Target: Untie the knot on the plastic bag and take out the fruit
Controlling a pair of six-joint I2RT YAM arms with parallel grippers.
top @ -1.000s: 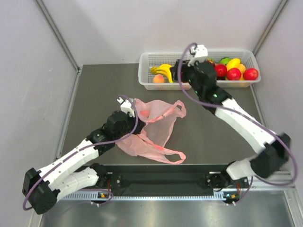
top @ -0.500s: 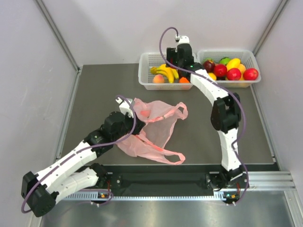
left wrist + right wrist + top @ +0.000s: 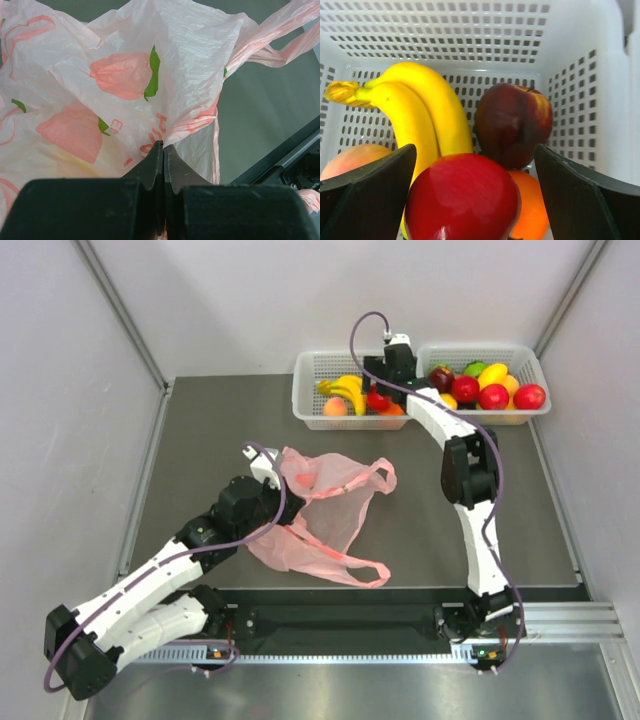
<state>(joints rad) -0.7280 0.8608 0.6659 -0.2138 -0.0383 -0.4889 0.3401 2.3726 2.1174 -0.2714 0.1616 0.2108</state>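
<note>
The pink plastic bag (image 3: 325,512) is held up, crumpled, over the dark table, its two handle loops spread apart; no knot shows. My left gripper (image 3: 272,512) is shut on a fold of the bag (image 3: 150,75), pinched at the fingertips (image 3: 163,145). My right gripper (image 3: 384,392) hangs open over the left white basket (image 3: 310,368). A red apple (image 3: 462,197) sits between and below its spread fingers (image 3: 475,150), with a gap on each side. No fruit shows inside the bag.
In the left basket lie yellow bananas (image 3: 415,110), a dark red fruit (image 3: 512,122), an orange one (image 3: 535,212) and a peach (image 3: 347,160). The right basket (image 3: 532,365) holds several fruits. Grey walls close in on both sides.
The right arm has folded upright while its gripper stayed over the left basket. The red apple now shows under the open fingers. The left arm and the bag have hardly moved.
</note>
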